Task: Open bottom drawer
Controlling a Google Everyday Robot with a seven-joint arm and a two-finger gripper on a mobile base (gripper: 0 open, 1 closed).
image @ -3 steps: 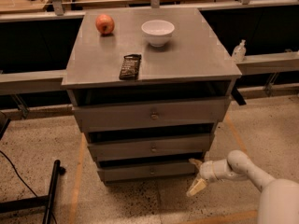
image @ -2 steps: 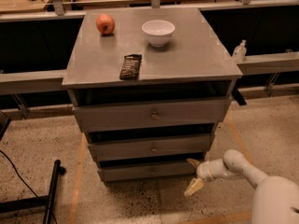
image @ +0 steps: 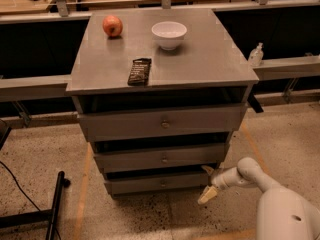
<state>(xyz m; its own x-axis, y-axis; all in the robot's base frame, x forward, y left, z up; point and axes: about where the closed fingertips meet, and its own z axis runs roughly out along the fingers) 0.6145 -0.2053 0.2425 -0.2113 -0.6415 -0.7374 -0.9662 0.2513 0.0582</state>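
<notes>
Hovering low by the cabinet's (image: 210,59) right front corner, the pincer (image: 206,182) is standing with its fingers apart and gripping nothing, just beside the right end of the bottom drawer (image: 145,184). That drawer is sitting lowest, under the two larger fronts, and is looking shut, so the task is probably only beginning: the knob (image: 162,183) is sitting untouched, well left of the pincer, with grasp and pull both waiting. Bare floor (image: 150,219) is lying open in front for the drawer to slide out; a black stand (image: 56,204) is lying off to the left, clear of that path.
</notes>
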